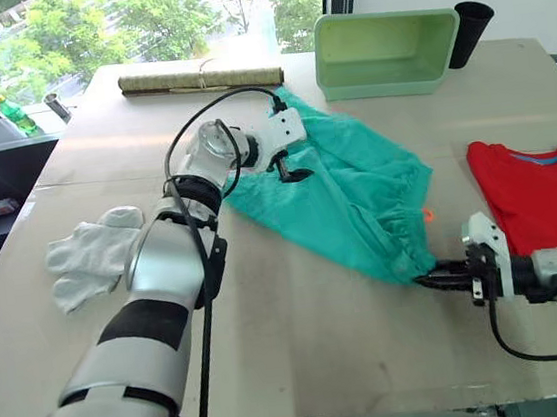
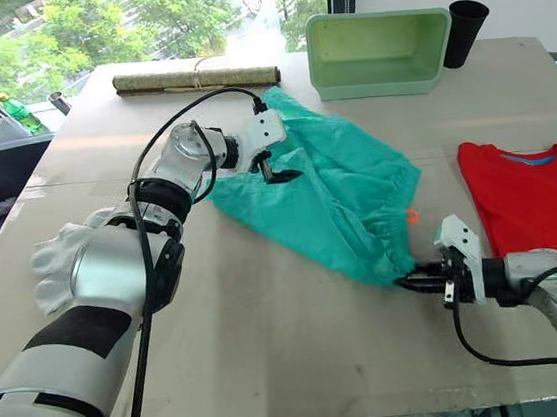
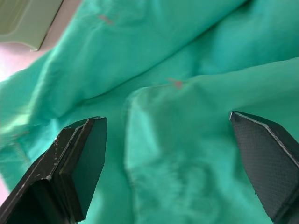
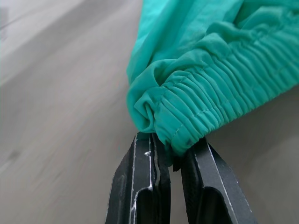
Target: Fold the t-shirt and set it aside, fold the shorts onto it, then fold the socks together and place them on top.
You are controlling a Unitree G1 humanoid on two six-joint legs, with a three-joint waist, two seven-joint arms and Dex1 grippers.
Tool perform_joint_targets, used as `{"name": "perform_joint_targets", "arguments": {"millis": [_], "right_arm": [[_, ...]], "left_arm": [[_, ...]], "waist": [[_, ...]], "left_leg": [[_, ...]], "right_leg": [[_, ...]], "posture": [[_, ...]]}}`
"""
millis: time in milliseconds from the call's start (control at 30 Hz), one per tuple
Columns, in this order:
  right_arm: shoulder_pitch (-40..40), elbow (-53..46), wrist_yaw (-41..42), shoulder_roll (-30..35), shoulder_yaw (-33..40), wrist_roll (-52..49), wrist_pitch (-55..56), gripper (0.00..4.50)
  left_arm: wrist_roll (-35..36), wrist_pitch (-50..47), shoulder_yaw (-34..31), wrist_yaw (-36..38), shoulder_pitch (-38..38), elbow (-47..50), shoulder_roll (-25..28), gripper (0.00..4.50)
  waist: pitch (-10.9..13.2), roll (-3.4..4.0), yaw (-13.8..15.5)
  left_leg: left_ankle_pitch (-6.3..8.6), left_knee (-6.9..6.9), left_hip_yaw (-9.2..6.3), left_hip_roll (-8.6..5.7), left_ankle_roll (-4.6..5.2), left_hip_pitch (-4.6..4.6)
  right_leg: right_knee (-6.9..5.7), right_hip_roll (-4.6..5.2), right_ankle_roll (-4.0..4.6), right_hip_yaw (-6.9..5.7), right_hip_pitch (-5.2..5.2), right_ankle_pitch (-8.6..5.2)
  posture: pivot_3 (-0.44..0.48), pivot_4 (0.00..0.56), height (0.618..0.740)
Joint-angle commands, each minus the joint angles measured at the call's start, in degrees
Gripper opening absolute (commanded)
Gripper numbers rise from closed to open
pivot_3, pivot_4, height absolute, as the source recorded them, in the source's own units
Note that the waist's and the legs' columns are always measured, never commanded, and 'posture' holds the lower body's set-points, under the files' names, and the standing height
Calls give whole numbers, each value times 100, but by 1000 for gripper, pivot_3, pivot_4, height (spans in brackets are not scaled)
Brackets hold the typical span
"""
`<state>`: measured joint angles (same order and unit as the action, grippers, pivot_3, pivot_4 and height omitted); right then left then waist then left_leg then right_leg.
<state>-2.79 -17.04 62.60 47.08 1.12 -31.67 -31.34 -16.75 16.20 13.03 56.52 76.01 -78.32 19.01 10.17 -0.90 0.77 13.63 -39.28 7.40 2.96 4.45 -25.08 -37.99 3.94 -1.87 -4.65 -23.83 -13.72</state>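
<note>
The teal shorts (image 1: pixel 343 196) lie spread across the middle of the table, orange drawstring (image 1: pixel 427 215) showing near the waistband. My right gripper (image 1: pixel 435 278) is shut on the gathered waistband corner (image 4: pixel 187 126) at the near right end of the shorts. My left gripper (image 1: pixel 292 170) hovers open over the far left part of the shorts, with teal fabric (image 3: pixel 177 140) between its spread fingers. The red t-shirt (image 1: pixel 544 196) lies folded at the right edge. The light grey socks rest at the left of the table, partly behind my left arm.
A pale green bin (image 1: pixel 384 51) and a black cup (image 1: pixel 470 31) stand at the table's far right. A rolled mat (image 1: pixel 199 79) lies along the far edge. A green bottle (image 1: pixel 14 113) sits beyond the table's left corner.
</note>
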Motion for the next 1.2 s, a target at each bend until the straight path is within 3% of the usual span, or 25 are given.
{"name": "perform_joint_targets", "arguments": {"millis": [33,200,400,567,667,800,900,1200], "right_arm": [[-117,-79,186,219,203,-132,-152,103],[-78,-37,162,257,192,-90,-130,103],[-238,-232,68,217,196,-111,-154,103],[-451,-403,-83,190,285,-130,-162,103],[-574,-522,-167,179,370,-178,-172,0],[-639,-573,-213,199,406,-212,-183,0],[-609,-544,-214,214,407,-219,-187,0],[-285,-302,-127,261,591,-340,-254,0]], "left_arm": [[27,108,-91,337,192,82,-27,4480],[-35,139,-19,774,233,92,-184,4480],[-180,121,25,376,347,65,-456,4480],[-552,91,325,464,262,9,-526,4480],[-579,3,322,622,243,-5,-517,3630],[-603,-14,302,811,237,-11,-451,1794],[-586,6,244,804,251,0,-401,157],[-153,45,-276,1058,432,81,-101,32]], "waist": [[0,0,0],[0,0,8],[1,-2,10],[0,-1,3],[0,-2,3],[0,-2,4],[0,-2,4],[0,-2,-4]], "left_leg": [[9,0,0,0,14,0],[9,-4,-1,0,16,-1],[9,-8,-3,-2,16,-3],[10,-7,-4,-1,17,-2],[10,-8,-4,0,16,-3],[11,-8,-4,0,18,-3],[11,-8,-5,-1,18,-3],[11,-8,-5,0,19,-3]], "right_leg": [[-1,0,0,0,0,0],[-1,1,0,-2,0,0],[-1,2,-1,-3,1,0],[-2,1,-1,-3,1,0],[-2,0,-1,-4,1,0],[-1,1,-1,-4,1,0],[-1,2,-1,-4,1,0],[-4,2,0,-4,0,0]], "posture": [[0,150,740],[0,150,740],[0,150,740],[0,150,740],[0,150,740],[0,150,740],[0,150,740],[0,150,740]]}}
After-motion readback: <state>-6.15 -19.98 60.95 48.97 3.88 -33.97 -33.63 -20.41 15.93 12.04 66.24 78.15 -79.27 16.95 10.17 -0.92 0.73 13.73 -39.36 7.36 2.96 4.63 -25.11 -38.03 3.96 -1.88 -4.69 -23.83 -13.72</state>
